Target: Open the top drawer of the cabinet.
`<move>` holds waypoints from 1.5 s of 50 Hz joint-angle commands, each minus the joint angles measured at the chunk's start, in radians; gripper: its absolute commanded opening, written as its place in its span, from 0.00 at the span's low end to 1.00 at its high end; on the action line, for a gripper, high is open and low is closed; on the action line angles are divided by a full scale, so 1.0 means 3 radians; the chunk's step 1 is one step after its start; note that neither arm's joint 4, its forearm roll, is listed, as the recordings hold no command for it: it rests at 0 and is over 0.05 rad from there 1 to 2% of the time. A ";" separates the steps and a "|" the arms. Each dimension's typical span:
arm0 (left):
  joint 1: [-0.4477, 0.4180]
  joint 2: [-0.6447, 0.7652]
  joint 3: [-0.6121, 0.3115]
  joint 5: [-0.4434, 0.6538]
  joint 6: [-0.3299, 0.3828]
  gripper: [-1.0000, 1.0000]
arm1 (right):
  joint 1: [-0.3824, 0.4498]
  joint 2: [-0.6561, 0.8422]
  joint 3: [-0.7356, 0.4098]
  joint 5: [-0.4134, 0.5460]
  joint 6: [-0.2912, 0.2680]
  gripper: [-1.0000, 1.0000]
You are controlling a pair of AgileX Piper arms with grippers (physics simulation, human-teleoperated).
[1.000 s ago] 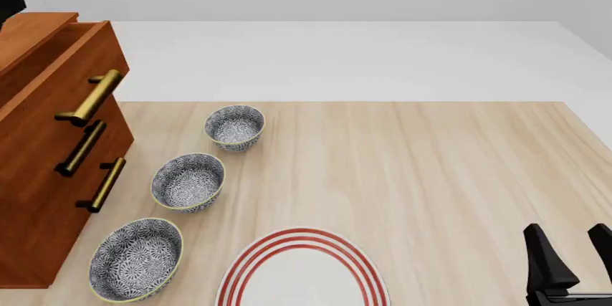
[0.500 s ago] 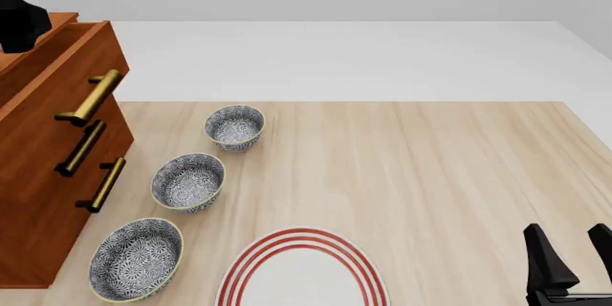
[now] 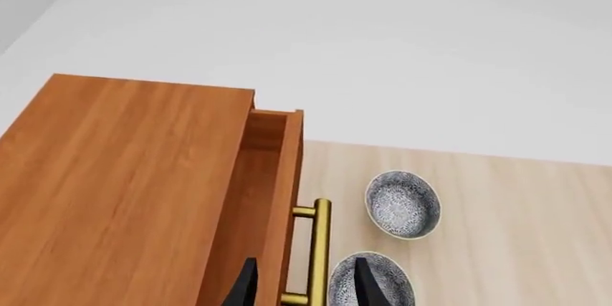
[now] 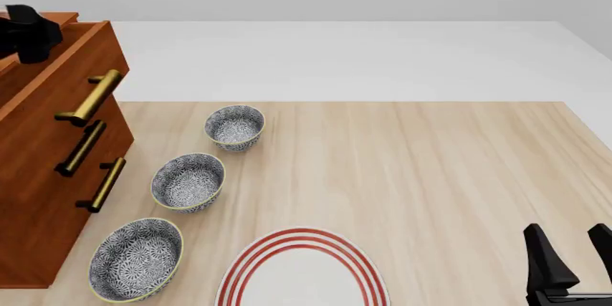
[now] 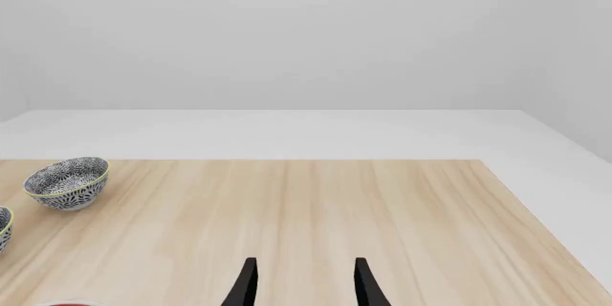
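The top drawer [image 4: 67,69] of the cabinet [image 4: 39,198] stands pulled partway out at the counter's [image 4: 431,177] left edge, its brass handle [image 4: 91,96] jutting past the two lower drawers. The left pincer [image 3: 301,281] hangs above it with fingers spread and pinching nothing, the handle showing between them in the wrist view. Three patterned bowls [image 4: 188,180] line up just beside the cabinet near a red-ringed plate [image 4: 301,274], while the right pincer [image 4: 572,259], also spread and empty, sits well apart at the near right corner.

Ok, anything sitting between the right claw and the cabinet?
Yes, in the front view: the red-ringed plate near the table's front edge, and three patterned bowls in a row beside the cabinet. The right claw rests at the near right corner.
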 commanded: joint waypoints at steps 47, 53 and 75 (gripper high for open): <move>0.0165 0.0283 0.0191 -0.0264 0.0197 1.00 | 0.0000 0.0000 0.0000 0.0000 0.0000 1.00; 0.0171 0.0316 0.0240 -0.0310 0.0203 1.00 | 0.0000 0.0000 0.0000 0.0000 0.0001 1.00; 0.0160 0.0383 0.0343 -0.0392 0.0245 1.00 | -0.0001 0.0000 0.0000 0.0000 0.0001 1.00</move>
